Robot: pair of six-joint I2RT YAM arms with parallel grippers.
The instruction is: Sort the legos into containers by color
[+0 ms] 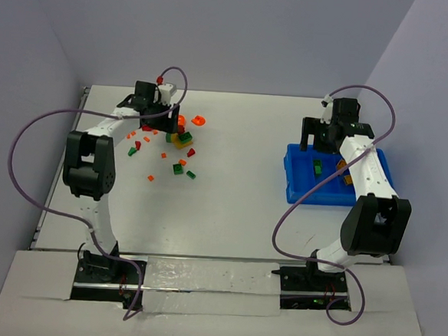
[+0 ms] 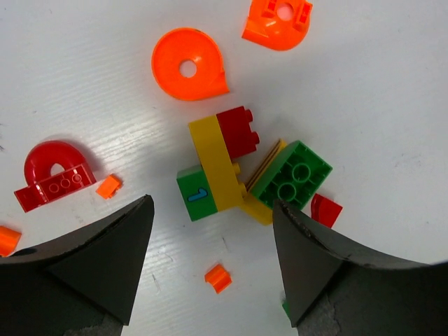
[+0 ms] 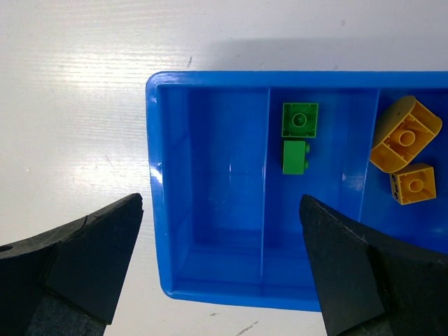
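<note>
Loose legos in red, green, yellow and orange lie scattered at the table's back left. My left gripper hangs open over them. In the left wrist view a tiny orange piece lies between the open fingers, just below a joined yellow, green and red cluster. A green brick lies beside it. The blue bin sits at the right. My right gripper is open and empty above its left end. Its left compartment is bare. Two green bricks lie in the middle one, and yellow-orange bricks in the right one.
An orange round piece, another orange piece and a red arch brick lie near the cluster. A small red piece sits by the right finger. Grey walls close in the table.
</note>
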